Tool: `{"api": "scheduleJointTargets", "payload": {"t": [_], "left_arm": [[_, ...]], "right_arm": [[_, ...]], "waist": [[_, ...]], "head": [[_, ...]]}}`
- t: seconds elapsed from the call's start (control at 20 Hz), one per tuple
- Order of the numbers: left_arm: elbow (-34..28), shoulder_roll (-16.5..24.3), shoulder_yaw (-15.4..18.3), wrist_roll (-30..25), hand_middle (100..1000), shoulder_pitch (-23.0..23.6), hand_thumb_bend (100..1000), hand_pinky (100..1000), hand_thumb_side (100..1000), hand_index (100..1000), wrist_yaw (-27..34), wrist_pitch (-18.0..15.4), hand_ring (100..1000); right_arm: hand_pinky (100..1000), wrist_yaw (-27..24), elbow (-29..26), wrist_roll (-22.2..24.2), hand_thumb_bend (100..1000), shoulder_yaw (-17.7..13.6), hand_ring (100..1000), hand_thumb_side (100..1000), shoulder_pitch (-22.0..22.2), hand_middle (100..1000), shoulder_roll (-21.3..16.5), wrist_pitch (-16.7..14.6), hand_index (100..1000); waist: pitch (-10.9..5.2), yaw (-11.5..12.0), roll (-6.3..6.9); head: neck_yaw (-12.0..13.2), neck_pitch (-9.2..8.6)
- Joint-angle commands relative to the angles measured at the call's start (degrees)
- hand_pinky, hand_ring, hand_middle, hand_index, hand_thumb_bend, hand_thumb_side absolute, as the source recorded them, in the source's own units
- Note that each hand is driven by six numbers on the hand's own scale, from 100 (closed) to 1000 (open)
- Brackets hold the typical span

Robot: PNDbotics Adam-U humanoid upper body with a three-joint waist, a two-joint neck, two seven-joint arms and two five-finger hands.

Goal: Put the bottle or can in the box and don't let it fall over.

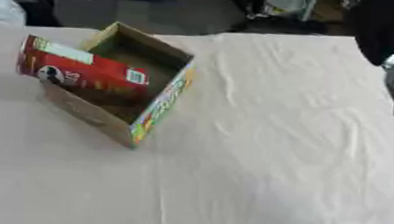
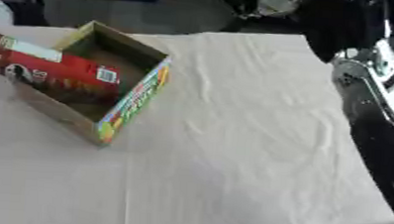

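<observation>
One red can [image 1: 82,70] lay tilted across one open cardboard box [image 1: 153,112], its bottom end inside and its top end jutting over the rim toward nine o'clock. The box sat on the cloth-covered surface [image 1: 276,154] at about ten o'clock. One robot arm [image 2: 372,81] showed at three o'clock; whether its robot hand was spread or curled could not be told.

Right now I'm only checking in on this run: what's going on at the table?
Nothing is being handled. A red can lies tilted across the left rim of an open cardboard box on the white cloth-covered table, one end inside and the other sticking out over the edge. The robot's right arm is up at the right side; no robot hand is visible.
</observation>
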Motion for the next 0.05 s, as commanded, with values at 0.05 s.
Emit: {"api": "scheduleJointTargets", "payload": {"t": [0.05], "left_arm": [[0.4, 2.1, 0.4, -2.1, 880, 0.7, 206, 807, 845, 750, -0.5, -0.4, 1000]], "right_arm": [[953, 2.3, -1.1, 0.8, 100, -1.4, 994, 638, 2.0, 1000, 0.1, -0.9, 1000]], "waist": [[-0.98, -0.3, 0.16]], "head": [[0.2, -0.54]]}}
